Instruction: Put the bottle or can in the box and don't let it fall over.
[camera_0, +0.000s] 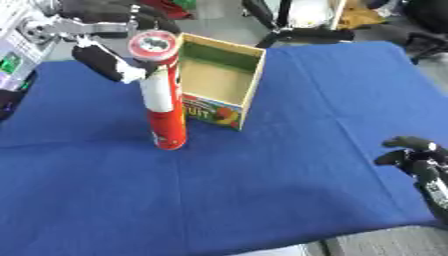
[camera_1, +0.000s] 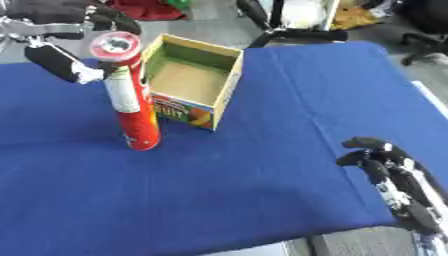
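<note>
Blue cloth (camera_0: 262, 190) is covering the whole table, creased in faint lines. Near its far edge an open box (camera_0: 219, 82) is sitting upright, its cardboard walls pale, its far inner wall green, and its near outer face showing a bright fruit print with part of a word on it.

Just left of the box, a tall can (camera_0: 164, 95) is standing upright on the cloth, outside the box and touching or almost touching the box's near left corner. It is a slim tube, red at the base and the top, with a white band running down the upper half, and a round silvery end ringed in red is facing up. The can is rising well above the box's rim.

Left of the box, the left hand (camera_0: 109, 64) is reaching in from the upper left, black with a white pad; its fingers are open beside the can's upper part, just under the top.

Well right of the box and nearer, the right hand (camera_1: 385, 167) is resting at the cloth's edge, fingers curled and holding nothing.
</note>
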